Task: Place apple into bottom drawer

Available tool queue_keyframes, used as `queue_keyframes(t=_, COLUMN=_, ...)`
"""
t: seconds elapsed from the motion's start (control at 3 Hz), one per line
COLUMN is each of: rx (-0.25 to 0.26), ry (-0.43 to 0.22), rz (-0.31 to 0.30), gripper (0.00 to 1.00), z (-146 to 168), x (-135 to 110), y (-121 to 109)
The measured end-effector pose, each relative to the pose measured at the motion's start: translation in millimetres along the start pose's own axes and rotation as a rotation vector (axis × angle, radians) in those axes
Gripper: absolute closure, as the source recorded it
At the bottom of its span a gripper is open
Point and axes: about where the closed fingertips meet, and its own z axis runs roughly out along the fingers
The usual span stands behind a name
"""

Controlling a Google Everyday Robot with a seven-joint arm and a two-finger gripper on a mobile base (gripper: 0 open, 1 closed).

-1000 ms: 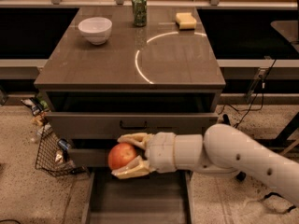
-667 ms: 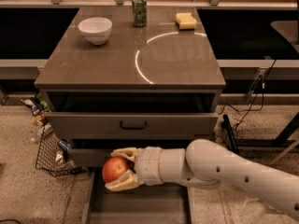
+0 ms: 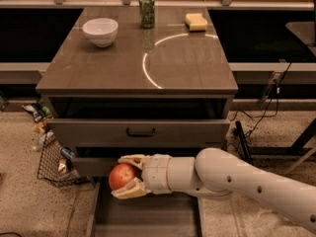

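Round, red-orange, shiny-skinned apple (image 3: pixel 122 176) sits clamped between the two pale fingers of the white arm's two-finger gripper (image 3: pixel 118 177), one finger above it and one below, both closed onto the fruit. It hangs over the far left part of the open grey-brown bottom drawer (image 3: pixel 148 220), just below the grey middle drawer front with the dark handle (image 3: pixel 140 132). To finish well, I judge the gripper should sink straight down, kept between the thin side walls, until the apple is close to the flat floor. Only then should the fingers part, since a round fruit released from height would likely roll or bounce.
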Motion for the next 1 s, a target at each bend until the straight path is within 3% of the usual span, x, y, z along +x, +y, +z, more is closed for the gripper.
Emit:
queue_keyframes(t=0.33, rx=0.023, ry=0.080, rz=0.009, gripper=1.00, z=9, x=53, y=4)
queue_keyframes(t=0.67, rx=0.048, ry=0.174, rz=0.004, gripper=1.00, z=25, x=126, y=6)
queue_keyframes(t=1.0, rx=0.073, ry=0.218, rz=0.000, gripper=1.00, z=39, x=180, y=6)
